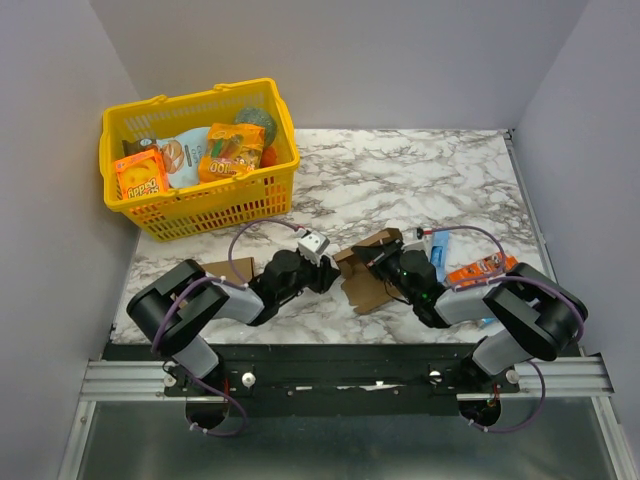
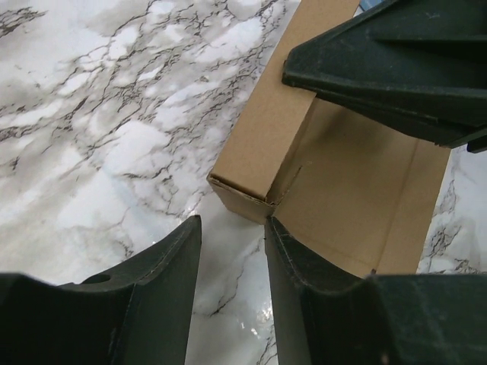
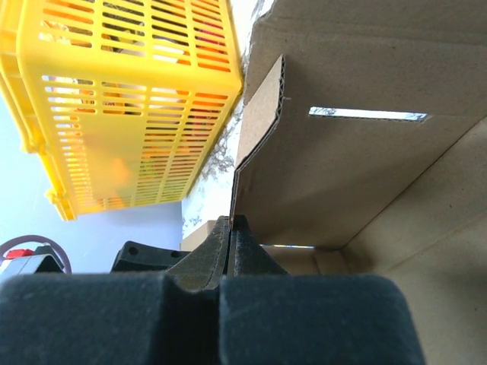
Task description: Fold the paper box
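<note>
A marble-patterned table (image 1: 420,180) fills the scene, with a yellow basket (image 1: 215,205) of snack packs standing at its far left corner. Both arms reach in from the near edge and meet around the middle of the table. The paper box (image 1: 368,285) lies there between them, well apart from the basket, a brown cardboard piece partly raised, with one wall standing and its inner floor open to the camera. The right gripper (image 1: 385,262) comes at the box from the right side with its jaws pressed together; in its own wrist view the fingers (image 3: 217,258) meet on the lower edge of a thin corrugated wall, so it appears to pinch that wall, though the contact point is half hidden by the fingers themselves. A narrow slot shows light through the panel above it. The left gripper (image 2: 232,228) sits low at the box's left, its jaws partly apart with only bare marble between them; the folded corner of the box stands just ahead of the gap, and the right-hand finger (image 2: 304,289) is touching or nearly touching the box's bottom edge. A flat brown cardboard rectangle (image 1: 232,270) lies beside the left arm, and a small orange packet (image 1: 483,268) lies by the right arm.
</note>
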`<state>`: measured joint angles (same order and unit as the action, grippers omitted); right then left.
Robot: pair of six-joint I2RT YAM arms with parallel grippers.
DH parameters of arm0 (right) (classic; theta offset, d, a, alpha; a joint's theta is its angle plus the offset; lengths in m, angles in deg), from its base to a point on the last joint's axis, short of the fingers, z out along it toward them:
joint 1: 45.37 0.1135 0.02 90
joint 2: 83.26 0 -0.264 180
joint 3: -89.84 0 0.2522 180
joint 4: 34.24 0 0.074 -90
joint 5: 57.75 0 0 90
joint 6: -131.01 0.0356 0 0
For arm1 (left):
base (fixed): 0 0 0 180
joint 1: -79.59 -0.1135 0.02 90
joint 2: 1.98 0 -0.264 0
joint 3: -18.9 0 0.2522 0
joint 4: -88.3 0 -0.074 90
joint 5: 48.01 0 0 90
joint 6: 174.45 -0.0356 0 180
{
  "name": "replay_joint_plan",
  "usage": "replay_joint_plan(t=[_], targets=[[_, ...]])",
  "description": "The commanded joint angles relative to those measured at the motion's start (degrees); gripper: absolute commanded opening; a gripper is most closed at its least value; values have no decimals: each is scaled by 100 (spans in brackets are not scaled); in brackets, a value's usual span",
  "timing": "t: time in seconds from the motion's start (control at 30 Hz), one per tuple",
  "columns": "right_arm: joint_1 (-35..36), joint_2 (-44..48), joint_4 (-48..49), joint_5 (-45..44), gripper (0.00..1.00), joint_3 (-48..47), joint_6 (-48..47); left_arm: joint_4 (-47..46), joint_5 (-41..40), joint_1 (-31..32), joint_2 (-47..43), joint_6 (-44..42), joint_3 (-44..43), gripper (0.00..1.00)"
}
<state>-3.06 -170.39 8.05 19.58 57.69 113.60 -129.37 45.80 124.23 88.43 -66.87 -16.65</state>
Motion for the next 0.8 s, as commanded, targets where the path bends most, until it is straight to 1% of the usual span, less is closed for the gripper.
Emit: replay_joint_plan(t=[0.0,0.23,0.57,0.77], targets=[[15,-137,-138,-25,0,161,-141,-323,172,-8,205,-238,-283,47],[15,-190,-130,19,0,134,-158,-454,67,9,407,-220,-371,43],[15,-199,-86,54,0,143,-141,-1306,199,115,881,201,-353,44],[15,-199,-77,36,0,152,-132,-1465,-73,124,1049,254,-388,43]])
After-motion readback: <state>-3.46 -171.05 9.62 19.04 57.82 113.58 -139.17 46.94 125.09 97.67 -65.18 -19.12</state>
